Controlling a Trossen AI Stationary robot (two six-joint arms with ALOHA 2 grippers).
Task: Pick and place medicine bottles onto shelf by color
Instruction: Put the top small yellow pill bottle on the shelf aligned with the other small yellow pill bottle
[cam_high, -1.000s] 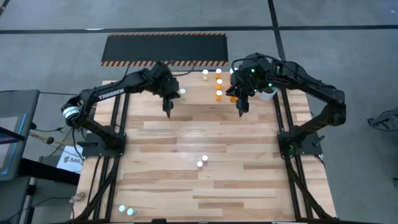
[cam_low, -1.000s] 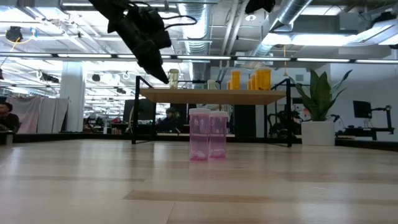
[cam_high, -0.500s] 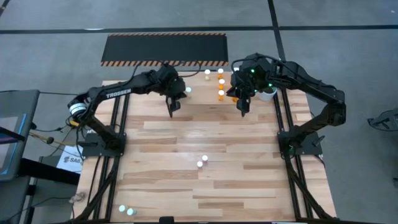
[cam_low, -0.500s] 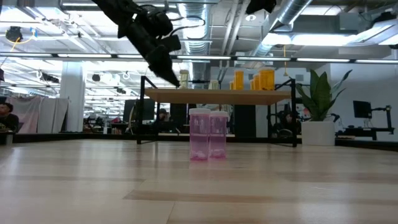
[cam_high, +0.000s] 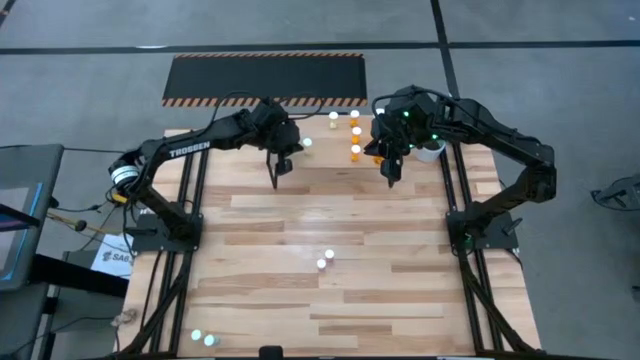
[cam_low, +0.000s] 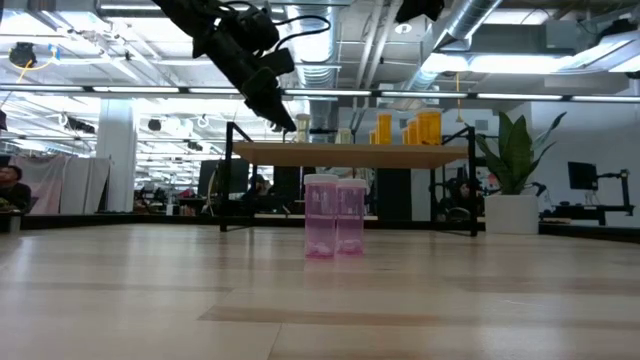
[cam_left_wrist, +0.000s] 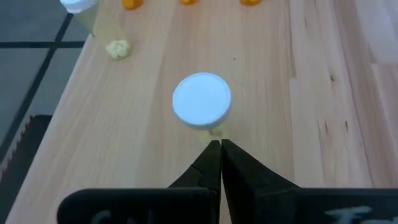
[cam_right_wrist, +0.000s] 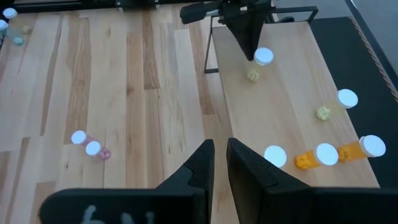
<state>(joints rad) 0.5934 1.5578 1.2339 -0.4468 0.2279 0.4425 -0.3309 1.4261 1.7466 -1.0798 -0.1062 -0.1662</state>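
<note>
The shelf (cam_high: 325, 140) stands at the table's far middle, a wood top (cam_low: 350, 155) on thin black legs. Several orange bottles (cam_high: 354, 132) and a few pale greenish ones with white caps stand on it. My left gripper (cam_left_wrist: 219, 144) is shut and slants down over the shelf's left end, right behind one pale greenish bottle (cam_left_wrist: 201, 99). My right gripper (cam_right_wrist: 220, 144) hangs high over the shelf's right end, narrowly open and empty. Two pink bottles (cam_low: 335, 215) stand side by side on the middle of the table. My left gripper meets the pale greenish bottle with its shut fingertips (cam_low: 289, 126), on the left side of the bottle's body (cam_left_wrist: 211, 131) below the cap. The fingers come slanting down from the table's left. The bottle stands upright on the shelf top.
A white pot with a green plant (cam_low: 512, 190) stands to the right of the shelf. Two light-capped bottles (cam_high: 202, 338) stand at the table's near left corner. A black mat with striped edges (cam_high: 265, 75) lies on the floor beyond the far edge.
My left gripper has stayed shut and gone toward the table's right edge, along the shelf top. The pale greenish bottle in front of it has slid the same way and is still upright. The shelf has shifted a little to the right as well.
</note>
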